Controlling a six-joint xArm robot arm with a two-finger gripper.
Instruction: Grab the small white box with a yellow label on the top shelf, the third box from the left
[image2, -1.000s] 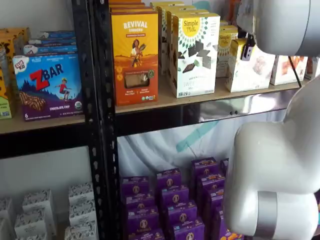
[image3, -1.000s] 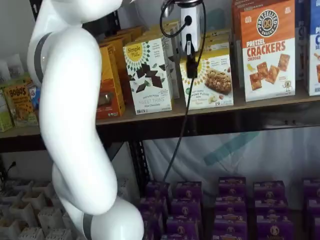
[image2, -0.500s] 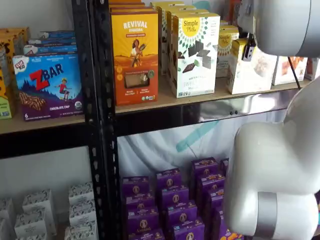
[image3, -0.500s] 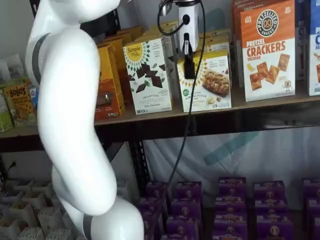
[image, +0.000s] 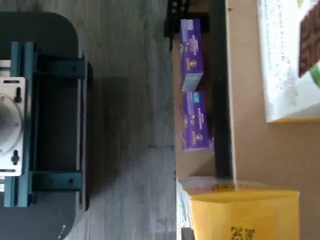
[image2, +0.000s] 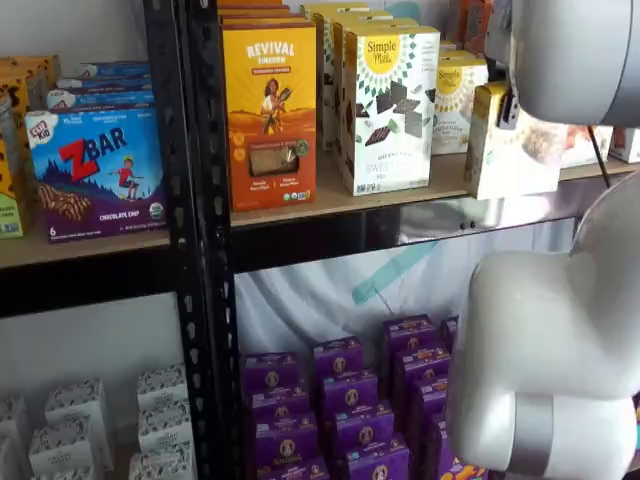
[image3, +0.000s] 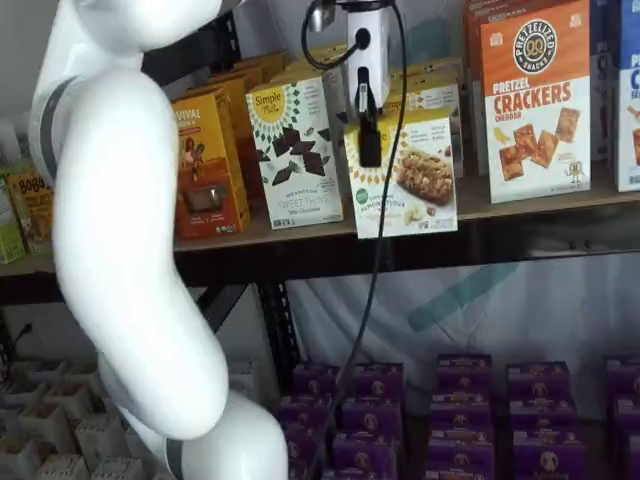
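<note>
Cream-white small box (image3: 405, 178) hangs upright in the claw (image3: 369, 145), fingers clamped on its top edge | box partly past the top shelf (image3: 520, 205) front rail, overhanging | clear path: straight out, away from the rack.

fingers (image3: 369, 135) at the top front of the small white box (image3: 405, 178), clamped on it | your box hangs ahead of the top shelf (image3: 520, 205), over its front rail | left of the fingers: Simple Mills carton (image3: 296, 150) on the shelf | right: cracker carton (image3: 535, 100) | below: purple boxes (image3: 460, 395)
</note>
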